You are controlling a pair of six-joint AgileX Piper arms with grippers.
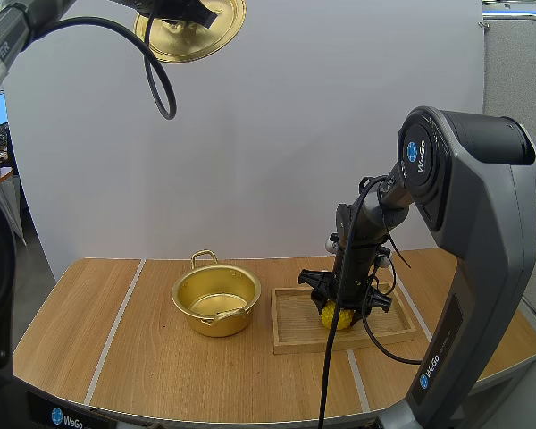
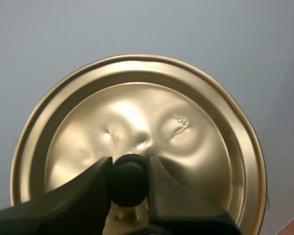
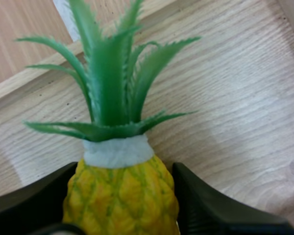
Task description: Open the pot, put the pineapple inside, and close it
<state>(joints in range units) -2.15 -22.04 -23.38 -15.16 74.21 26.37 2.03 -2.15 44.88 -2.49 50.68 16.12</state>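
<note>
Far left, high above the bench [image 1: 161,375]: your left claw [image 2: 129,176] is clenched on the black knob [image 2: 128,182] of the gold lid [image 2: 137,112]. The lid hangs tilted in the air, well apart from the pot, and its dented top face is toward the wrist camera.

Bench: light wood with pale stripes running front to back. A plain white backdrop [image 1: 295,134] stands behind it.

Left of centre: the pot [image 1: 210,323], gold, stands upright and open on the bench, one loop handle at the back and one at the front. You see nothing inside it.

Just beside the pot, to its right: a shallow wooden tray [image 1: 290,344], flat on the bench.

At the tray: your right claw [image 1: 339,308] comes down from above and grips the pineapple [image 3: 120,196], one finger pressed against each side of the yellow body. The green crown sticks out past the fingertips over the tray's wood. You cannot tell whether the fruit rests on the tray or is just off it.
</note>
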